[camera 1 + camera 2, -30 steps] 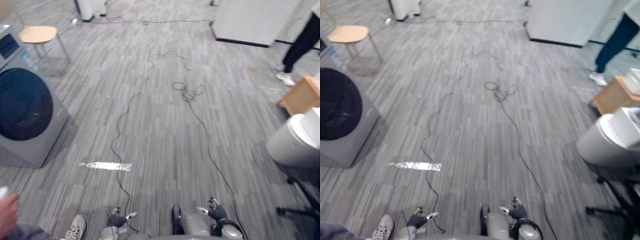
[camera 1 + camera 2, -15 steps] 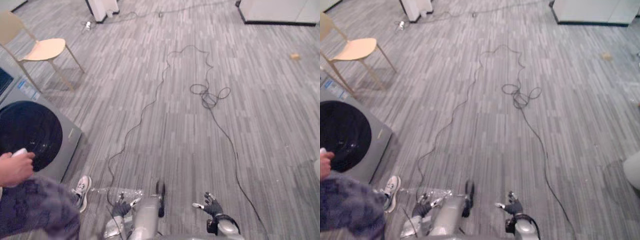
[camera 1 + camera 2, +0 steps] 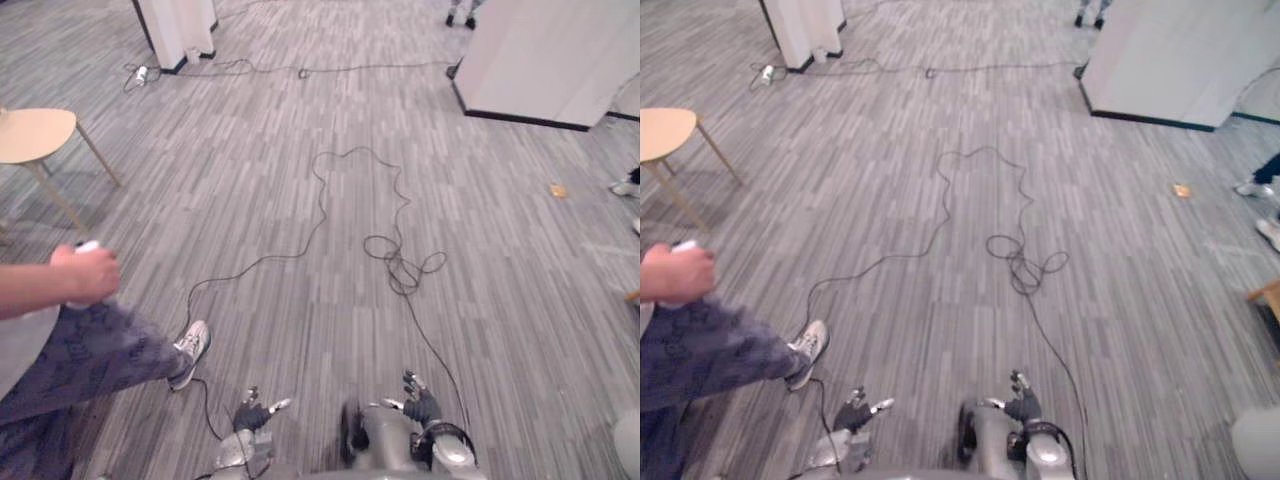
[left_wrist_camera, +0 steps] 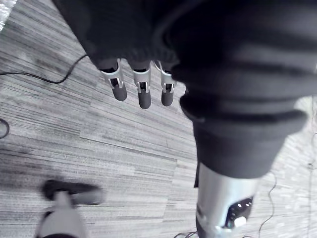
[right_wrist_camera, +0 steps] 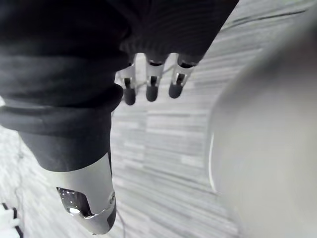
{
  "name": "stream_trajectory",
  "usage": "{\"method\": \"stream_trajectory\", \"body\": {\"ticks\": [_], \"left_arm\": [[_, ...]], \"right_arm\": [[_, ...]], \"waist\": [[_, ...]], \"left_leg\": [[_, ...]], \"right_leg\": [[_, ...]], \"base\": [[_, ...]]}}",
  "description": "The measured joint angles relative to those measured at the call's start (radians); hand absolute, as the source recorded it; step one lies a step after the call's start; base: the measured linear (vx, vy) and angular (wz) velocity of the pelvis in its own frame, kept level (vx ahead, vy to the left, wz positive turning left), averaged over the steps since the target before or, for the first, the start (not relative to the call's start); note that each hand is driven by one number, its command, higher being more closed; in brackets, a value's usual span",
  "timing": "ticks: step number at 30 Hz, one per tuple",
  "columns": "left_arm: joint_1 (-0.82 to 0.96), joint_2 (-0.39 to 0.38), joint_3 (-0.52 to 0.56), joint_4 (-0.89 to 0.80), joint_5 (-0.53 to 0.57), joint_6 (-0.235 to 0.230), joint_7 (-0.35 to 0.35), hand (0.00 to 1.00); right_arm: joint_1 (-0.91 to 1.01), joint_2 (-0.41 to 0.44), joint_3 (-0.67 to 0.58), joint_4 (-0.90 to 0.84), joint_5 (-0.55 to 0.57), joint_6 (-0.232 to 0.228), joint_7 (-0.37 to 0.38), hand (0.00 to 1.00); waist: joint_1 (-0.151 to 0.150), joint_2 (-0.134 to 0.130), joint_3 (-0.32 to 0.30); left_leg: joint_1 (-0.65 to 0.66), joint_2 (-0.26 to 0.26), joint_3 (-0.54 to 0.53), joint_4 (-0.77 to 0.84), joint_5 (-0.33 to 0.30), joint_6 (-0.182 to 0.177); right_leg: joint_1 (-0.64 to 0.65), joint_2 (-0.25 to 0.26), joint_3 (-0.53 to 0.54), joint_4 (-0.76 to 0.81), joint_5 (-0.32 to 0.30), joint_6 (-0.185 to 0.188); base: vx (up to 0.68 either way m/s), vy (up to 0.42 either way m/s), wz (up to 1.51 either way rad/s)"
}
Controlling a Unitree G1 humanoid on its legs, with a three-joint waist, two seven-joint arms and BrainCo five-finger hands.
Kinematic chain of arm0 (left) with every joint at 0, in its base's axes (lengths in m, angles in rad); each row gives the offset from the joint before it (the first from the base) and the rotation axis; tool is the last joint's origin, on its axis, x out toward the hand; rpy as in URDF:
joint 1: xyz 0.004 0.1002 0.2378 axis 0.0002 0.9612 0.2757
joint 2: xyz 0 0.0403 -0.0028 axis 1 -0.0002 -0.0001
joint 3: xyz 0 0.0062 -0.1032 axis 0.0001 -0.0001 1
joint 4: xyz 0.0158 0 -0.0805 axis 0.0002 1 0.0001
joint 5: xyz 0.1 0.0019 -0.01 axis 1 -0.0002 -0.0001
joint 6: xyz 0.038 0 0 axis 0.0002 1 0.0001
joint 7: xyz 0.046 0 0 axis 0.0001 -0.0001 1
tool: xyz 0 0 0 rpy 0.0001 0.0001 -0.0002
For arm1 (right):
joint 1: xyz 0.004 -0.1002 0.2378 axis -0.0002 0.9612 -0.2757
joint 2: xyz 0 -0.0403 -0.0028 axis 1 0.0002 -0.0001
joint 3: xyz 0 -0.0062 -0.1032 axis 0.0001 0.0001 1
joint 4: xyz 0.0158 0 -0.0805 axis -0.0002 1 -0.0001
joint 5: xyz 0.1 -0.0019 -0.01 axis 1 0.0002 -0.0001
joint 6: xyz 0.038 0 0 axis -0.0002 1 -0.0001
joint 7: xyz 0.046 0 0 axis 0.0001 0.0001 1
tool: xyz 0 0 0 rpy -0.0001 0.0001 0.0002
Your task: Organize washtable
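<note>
The person's hand (image 3: 85,273) has risen at the left edge; both hands (image 3: 255,413) (image 3: 420,405) hang with fingers released over open carpet (image 3: 330,200).

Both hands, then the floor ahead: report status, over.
Left hand open, empty. Right hand open, empty. No washtable in sight. Black cable coiled on floor ahead; person close on the left.

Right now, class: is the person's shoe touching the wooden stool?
Apart. The left eye view shows bare carpet between the person's shoe and the wooden stool, which stands well beyond it.
</note>
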Motion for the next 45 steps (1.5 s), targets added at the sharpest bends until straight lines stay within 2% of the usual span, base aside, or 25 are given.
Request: {"method": "stream_trajectory", "body": {"ticks": [2,3,4,5,6,7,9,10,12,13,15,17,18,19,20,22,24,28,31,34,37,39,40,42,45], "left_arm": [[0.007,0.002,-0.029,0.029,0.011,0.001,0.000,0.00],[0.000,-0.007,-0.034,0.046,0.019,0.001,-0.001,0.00],[-0.003,-0.022,-0.031,0.056,0.025,0.003,0.000,0.00],[-0.003,-0.029,-0.009,0.052,0.027,0.002,0.000,0.00],[-0.004,-0.031,0.000,0.049,0.027,0.001,0.000,0.00],[0.000,-0.039,0.034,0.040,0.026,0.002,0.002,0.00],[0.002,-0.022,0.046,0.009,0.024,0.001,0.001,0.00],[0.006,-0.015,0.045,-0.003,0.022,-0.001,0.001,0.00],[0.022,-0.006,0.046,-0.057,0.005,-0.012,0.001,0.00],[0.028,-0.007,0.058,-0.078,-0.006,-0.019,0.002,0.00],[0.033,-0.009,0.067,-0.088,-0.012,-0.030,0.002,0.00],[0.050,-0.025,0.091,-0.086,-0.018,-0.028,0.004,0.00],[0.085,-0.027,0.108,-0.087,-0.043,-0.036,0.006,0.00],[0.104,-0.029,0.146,-0.103,-0.078,-0.046,0.005,0.00],[0.104,-0.027,0.160,-0.103,-0.079,-0.047,0.005,0.00],[0.101,-0.022,0.182,-0.093,-0.079,-0.046,0.005,0.00],[0.083,0.019,0.180,-0.085,-0.062,-0.036,0.002,0.00],[0.057,0.001,0.166,-0.042,-0.035,-0.005,0.006,0.00],[0.044,0.002,0.157,-0.025,-0.030,-0.004,0.004,0.00],[0.045,0.004,0.137,-0.023,-0.011,-0.002,0.006,0.00],[0.046,-0.003,0.120,-0.004,-0.003,-0.001,0.005,0.00],[0.034,-0.053,0.143,-0.006,0.003,0.000,0.004,0.00],[0.058,-0.058,0.151,-0.003,0.004,0.002,0.006,0.00],[0.062,-0.059,0.159,-0.015,0.005,-0.002,0.002,0.00],[0.072,-0.036,0.160,-0.050,0.003,-0.003,0.002,0.00]], "right_arm": [[-0.016,0.000,-0.001,0.027,0.001,0.001,-0.001,0.00],[-0.014,0.000,-0.003,0.031,0.000,0.004,-0.001,0.00],[-0.015,-0.009,-0.015,0.028,0.000,0.005,0.000,0.00],[-0.014,-0.009,-0.012,0.017,0.000,0.006,0.000,0.00],[-0.014,-0.011,-0.007,0.013,0.000,0.006,0.000,0.00],[-0.019,-0.010,0.016,0.007,0.002,0.010,-0.001,0.00],[-0.018,0.023,0.016,0.040,0.009,0.022,-0.003,0.00],[-0.017,0.032,0.017,0.047,0.013,0.023,-0.003,0.00],[-0.020,0.041,0.024,0.075,0.035,0.019,-0.004,0.00],[-0.027,0.040,0.024,0.089,0.036,0.022,-0.003,0.00],[-0.041,0.027,0.024,0.090,0.034,0.021,-0.005,0.00],[-0.036,0.002,0.024,0.124,0.032,0.022,-0.007,0.00],[-0.044,-0.001,0.026,0.165,0.026,0.025,-0.007,0.00],[-0.032,0.006,0.023,0.181,0.020,0.025,-0.008,0.00],[-0.022,0.009,0.023,0.189,0.011,0.025,-0.008,0.00],[-0.019,0.020,0.024,0.175,-0.010,0.023,-0.005,0.00],[-0.012,0.034,0.024,0.132,-0.012,0.018,0.001,0.00],[0.043,0.002,-0.004,0.001,-0.011,0.004,0.000,0.00],[0.049,-0.003,-0.016,-0.014,-0.010,-0.002,0.000,0.00],[0.035,-0.003,-0.025,-0.016,-0.005,-0.002,-0.001,0.00],[0.037,0.000,-0.024,-0.010,-0.002,0.002,-0.001,0.00],[0.033,-0.008,-0.017,-0.052,0.000,0.003,0.001,0.00],[0.039,-0.013,-0.002,-0.071,0.001,-0.003,0.001,0.00],[0.035,0.010,0.017,-0.040,0.014,0.004,-0.004,0.00],[0.032,0.055,0.052,-0.002,0.036,0.022,-0.003,0.00]], "waist": [[-0.019,-0.011,-0.007],[-0.027,0.013,-0.027],[-0.022,0.044,-0.041],[-0.016,0.074,-0.043],[-0.015,0.079,-0.040],[-0.004,0.106,-0.028],[0.017,0.092,-0.013],[0.021,0.081,-0.011],[0.043,0.062,-0.007],[0.062,0.057,-0.004],[0.079,0.072,0.004],[0.094,0.116,0.006],[0.107,0.121,0.004],[0.123,0.087,-0.017],[0.124,0.069,-0.029],[0.118,0.030,-0.039],[0.089,-0.029,-0.022],[0.061,0.018,0.015],[0.055,0.018,0.013],[0.035,0.014,0.009],[0.025,0.022,-0.023],[0.005,0.076,-0.026],[0.013,0.095,-0.034],[0.039,0.141,-0.042],[0.072,0.088,-0.024]], "left_leg": [[0.054,0.005,-0.071,0.023,-0.023,-0.041],[0.056,0.033,-0.122,0.103,-0.034,-0.065],[0.036,0.064,-0.141,0.197,-0.020,-0.098],[-0.051,0.072,-0.134,0.419,0.110,-0.251],[-0.076,0.072,-0.125,0.475,0.162,-0.273],[-0.186,0.094,-0.057,0.753,0.301,-0.315],[-0.296,0.134,0.057,0.957,0.218,-0.213],[-0.331,0.135,0.080,0.972,0.186,-0.195],[-0.465,0.116,0.137,0.880,0.099,-0.159],[-0.528,0.090,0.139,0.715,0.079,-0.157],[-0.620,0.052,0.097,0.446,0.098,-0.171],[-0.672,0.061,0.037,0.185,0.151,-0.235],[-0.701,0.072,0.036,0.134,0.155,-0.234],[-0.708,0.053,0.069,0.145,0.199,-0.171],[-0.706,0.044,0.085,0.158,0.250,-0.131],[-0.638,0.018,0.134,0.180,0.350,-0.080],[-0.549,-0.042,0.138,0.178,0.280,-0.051],[-0.266,-0.051,0.074,0.119,0.135,0.006],[-0.138,-0.049,0.025,0.059,0.083,-0.007],[-0.016,-0.048,-0.045,-0.038,0.059,-0.042],[0.056,-0.017,-0.145,0.014,0.023,-0.095],[-0.040,-0.008,-0.149,0.353,0.141,-0.228],[-0.096,0.001,-0.123,0.541,0.218,-0.286],[-0.276,0.106,0.040,0.938,0.163,-0.195],[-0.471,0.122,0.132,0.932,0.104,-0.139]], "right_leg": [[-0.011,0.001,-0.003,-0.075,0.122,-0.036],[0.003,0.001,-0.036,-0.025,0.241,-0.090],[0.009,0.031,-0.072,0.027,0.208,-0.117],[0.054,0.066,-0.079,0.053,0.128,-0.133],[0.072,0.073,-0.073,0.047,0.114,-0.135],[0.183,0.121,-0.037,-0.010,0.086,-0.156],[0.345,0.152,0.015,-0.076,0.063,-0.181],[0.395,0.152,0.034,-0.097,0.058,-0.188],[0.528,0.131,0.103,-0.175,0.052,-0.195],[0.573,0.106,0.140,-0.204,0.033,-0.164],[0.631,0.078,0.190,-0.241,-0.036,-0.140],[0.683,0.078,0.219,-0.266,-0.097,-0.129],[0.726,0.070,0.237,-0.261,-0.151,-0.118],[0.765,0.032,0.245,-0.254,-0.200,-0.103],[0.769,0.017,0.255,-0.219,-0.216,-0.096],[0.615,-0.010,0.268,0.229,-0.226,-0.020],[0.465,-0.039,0.271,0.603,-0.117,0.028],[0.277,-0.033,0.092,0.644,-0.200,-0.016],[0.160,-0.025,-0.004,0.381,-0.208,0.007],[0.073,0.004,-0.023,0.033,-0.042,-0.019],[0.084,0.034,-0.029,-0.006,0.183,-0.122],[0.090,0.032,-0.131,0.241,0.030,-0.166],[0.152,0.073,-0.120,0.144,0.029,-0.132],[0.349,0.146,-0.067,-0.003,-0.043,-0.193],[0.521,0.126,0.005,-0.121,-0.055,-0.195]], "base": [[0.82,-0.103,0.88],[0.84,-0.148,0.58],[1.19,-0.217,0.45],[0.85,-0.156,0.05],[1.00,-0.143,-0.39],[0.63,-0.054,-0.56],[0.77,-0.061,-0.68],[0.72,-0.046,-0.70],[0.71,0.026,-0.71],[0.48,0.060,-0.73],[0.55,0.151,-0.84],[0.61,0.260,-0.62],[0.62,0.333,-0.51],[0.68,0.333,-0.50],[0.78,0.323,-0.39],[0.81,0.302,-0.42],[0.72,0.275,0.01],[0.70,0.261,0.40],[0.66,0.129,0.51],[0.77,0.049,0.52],[1.00,-0.074,0.86],[1.02,-0.170,0.66],[0.74,-0.218,0.04],[0.72,-0.123,-0.41],[0.61,-0.042,-0.47]]}}
